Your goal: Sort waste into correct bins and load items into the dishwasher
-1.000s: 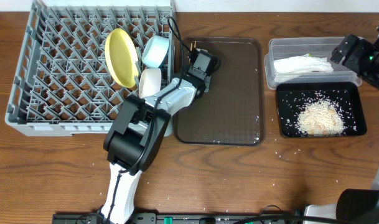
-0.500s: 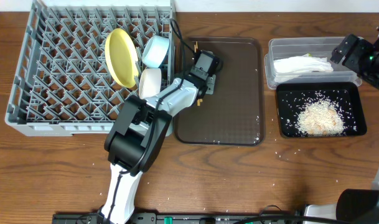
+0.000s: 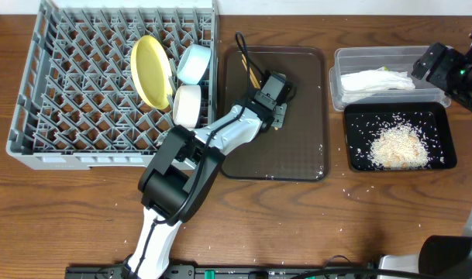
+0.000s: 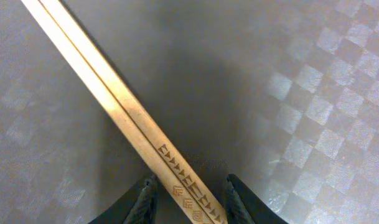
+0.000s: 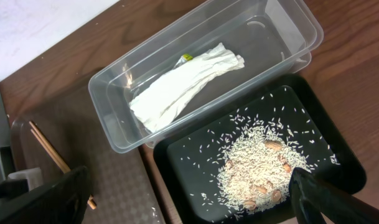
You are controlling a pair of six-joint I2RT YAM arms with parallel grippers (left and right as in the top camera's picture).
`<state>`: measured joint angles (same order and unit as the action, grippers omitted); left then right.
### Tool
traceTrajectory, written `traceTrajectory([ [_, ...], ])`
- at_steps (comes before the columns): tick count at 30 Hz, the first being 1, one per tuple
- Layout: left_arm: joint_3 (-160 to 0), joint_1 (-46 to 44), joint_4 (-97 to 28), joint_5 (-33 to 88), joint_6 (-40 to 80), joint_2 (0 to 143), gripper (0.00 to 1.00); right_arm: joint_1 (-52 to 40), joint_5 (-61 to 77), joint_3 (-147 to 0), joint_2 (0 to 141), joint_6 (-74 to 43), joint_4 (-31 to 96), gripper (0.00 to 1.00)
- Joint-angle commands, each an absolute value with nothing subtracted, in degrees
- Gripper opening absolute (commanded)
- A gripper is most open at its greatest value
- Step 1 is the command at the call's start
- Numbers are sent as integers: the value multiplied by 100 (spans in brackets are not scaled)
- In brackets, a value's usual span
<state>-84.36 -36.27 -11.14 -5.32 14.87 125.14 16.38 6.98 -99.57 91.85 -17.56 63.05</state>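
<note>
Chopsticks (image 4: 117, 106), two of them, lie side by side on the brown tray (image 3: 298, 147), touching along their length. My left hand (image 4: 190, 186) is down over their carved end. Its two fingers (image 4: 145, 202) are partly apart, one on each side of the pair. I see a thin dark gap next to each finger, so I think they are not pinching the wood.

The big grey dish rack (image 3: 80, 116) sits to the left of the brown tray. It holds three things standing on edge: one yellow plate (image 3: 150, 70), one light blue bowl (image 3: 194, 63) and one white bowl (image 3: 187, 105).

Two bins sit to the right. The clear tub (image 5: 264, 37) holds one white napkin (image 5: 177, 90) with one small yellow-green wrapper (image 5: 187, 58) at its end. The black tray (image 5: 338, 168) holds one heap of rice (image 5: 251, 168) with loose grains around it. A few grains dot the tabletop (image 3: 375, 225).

My right hand (image 5: 189, 177) hangs above the two bins, fingers wide apart, holding nothing.
</note>
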Motion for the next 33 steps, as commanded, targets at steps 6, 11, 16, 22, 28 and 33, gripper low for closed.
traceTrajectory([
  [6, -8427, -3581, -967, -766, 2451, 11979, 38, 1686, 687, -9963, 9172, -1798, 6305, 99],
  [11, -8423, -3605, -972, -1212, 2812, 12068, 38, 1686, 687, -9963, 9172, -1798, 6307, 99],
  [16, -8423, -3605, -882, -1315, 3188, 12320, 38, 1686, 687, -9963, 9172, -1798, 6302, 99],
  [22, -8423, -3610, -646, -1310, 3205, 12571, 38, 1686, 687, -9963, 9172, -1796, 6307, 99],
  [28, -8423, -3660, -526, -1313, 3194, 12593, 38, 1686, 687, -9963, 9172, -1798, 6307, 99],
  [33, -8423, -3701, -462, -1313, 2987, 12672, 38, 1686, 687, -9963, 9172, -1798, 6305, 99],
])
